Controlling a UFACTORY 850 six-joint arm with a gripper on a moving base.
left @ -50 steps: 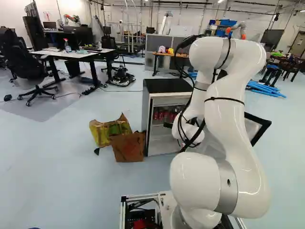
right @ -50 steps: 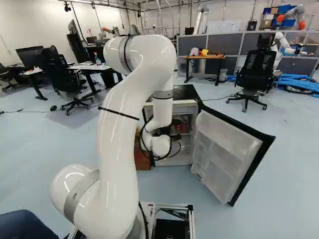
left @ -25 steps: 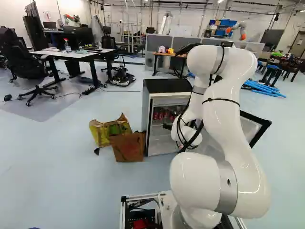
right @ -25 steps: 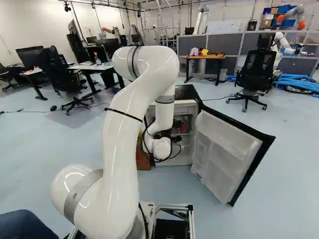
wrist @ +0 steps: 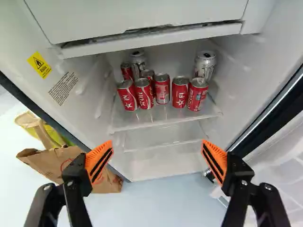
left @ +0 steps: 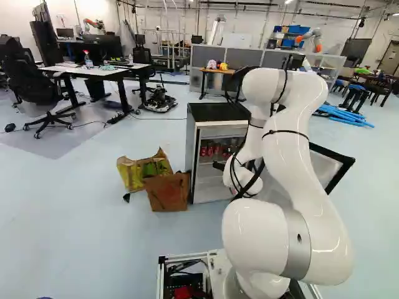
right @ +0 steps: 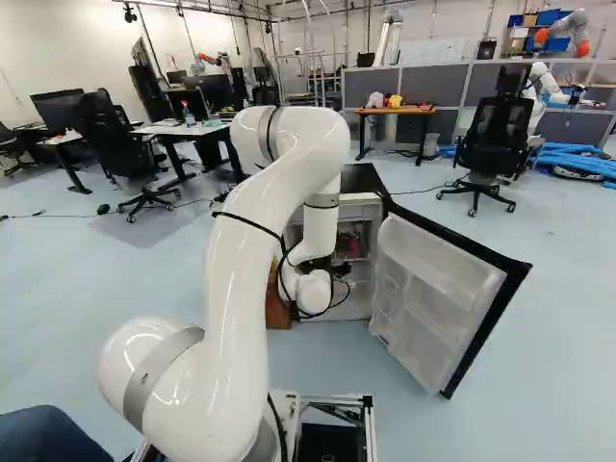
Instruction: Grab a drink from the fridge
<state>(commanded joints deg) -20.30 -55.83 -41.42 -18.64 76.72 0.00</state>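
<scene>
In the left base view, a dark part of my gripper (left: 218, 166) shows at the front of the open fridge (left: 218, 113). Seen from the wrist, the gripper (wrist: 157, 161) is open with nothing between its fingers. Ahead of it, inside the fridge, red cans (wrist: 180, 92) stand upright in a row on a shelf (wrist: 163, 116). Behind them are a silver can (wrist: 205, 65) at one side, another silver can (wrist: 138, 63) and further red ones. The cans stand deeper in than the fingertips, with a gap between.
The fridge door (right: 438, 298) is swung wide to the right. A white compartment (wrist: 142, 16) hangs over the cans. Paper bags (left: 167, 192) stand on the floor just left of the fridge. Farther back are desks, chairs and another robot (right: 563, 34).
My arm has come down and reached forward, its upper joint now lower in both base views. The base, the fridge and the bags have stayed where they were.
</scene>
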